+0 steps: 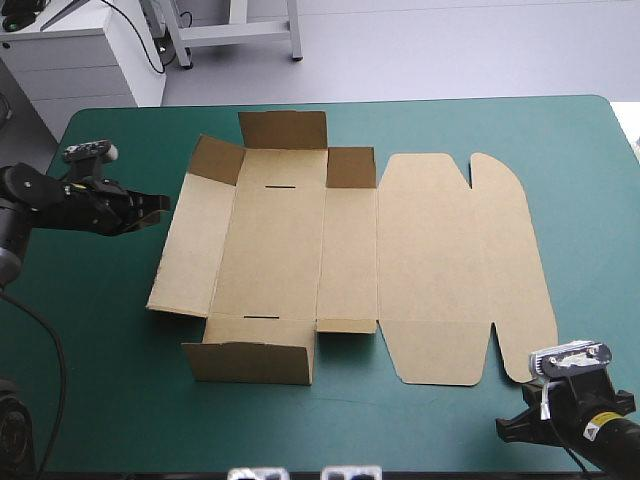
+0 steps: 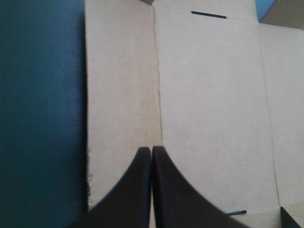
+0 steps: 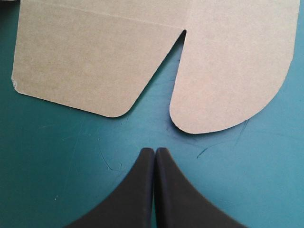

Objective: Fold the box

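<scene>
The teal-green cover (image 1: 100, 400) carries the brown box (image 1: 350, 250) at its middle, mostly flat, with its far and near walls raised on the left part. The left gripper (image 1: 160, 208) is by its left flap, fingers pressed together. The right gripper (image 3: 154, 151), likewise closed, is over bare cover just near of the rounded right flaps.
</scene>
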Robot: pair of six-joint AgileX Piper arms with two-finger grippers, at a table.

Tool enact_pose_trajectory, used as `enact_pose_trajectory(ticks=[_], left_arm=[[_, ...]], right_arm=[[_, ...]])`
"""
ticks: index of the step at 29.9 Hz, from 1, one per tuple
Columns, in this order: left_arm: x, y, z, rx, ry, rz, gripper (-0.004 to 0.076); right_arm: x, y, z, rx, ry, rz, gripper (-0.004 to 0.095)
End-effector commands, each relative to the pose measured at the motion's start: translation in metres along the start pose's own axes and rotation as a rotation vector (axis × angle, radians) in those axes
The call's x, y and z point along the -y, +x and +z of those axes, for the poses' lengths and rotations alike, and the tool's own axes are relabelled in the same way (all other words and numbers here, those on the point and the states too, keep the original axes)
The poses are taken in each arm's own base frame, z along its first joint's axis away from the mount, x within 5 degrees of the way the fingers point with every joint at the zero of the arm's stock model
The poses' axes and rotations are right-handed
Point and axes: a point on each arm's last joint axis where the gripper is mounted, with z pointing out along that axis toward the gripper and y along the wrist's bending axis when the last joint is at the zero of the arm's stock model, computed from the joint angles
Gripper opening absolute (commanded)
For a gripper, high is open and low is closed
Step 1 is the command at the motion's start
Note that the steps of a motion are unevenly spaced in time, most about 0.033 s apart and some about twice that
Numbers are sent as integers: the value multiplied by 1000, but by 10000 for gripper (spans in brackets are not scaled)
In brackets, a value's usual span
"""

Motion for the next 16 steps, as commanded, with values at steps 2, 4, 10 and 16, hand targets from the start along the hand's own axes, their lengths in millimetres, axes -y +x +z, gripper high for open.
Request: enact_pose_trajectory(ticks=[2,4,10,16], left_arm=[[-27,-6,-17,51,26,-78,-8],[-38,-5,-14,29,25,-105,-8],[-47,-5,-5,8,33,-121,-8],[-51,-3,4,-37,51,-104,59]], right_arm=[[0,-9,-4,63,-1,-4,-14],[0,-9,-4,63,-1,-4,-14],[0,-9,-4,63,-1,-4,-14],[0,-9,-4,63,-1,-4,-14]])
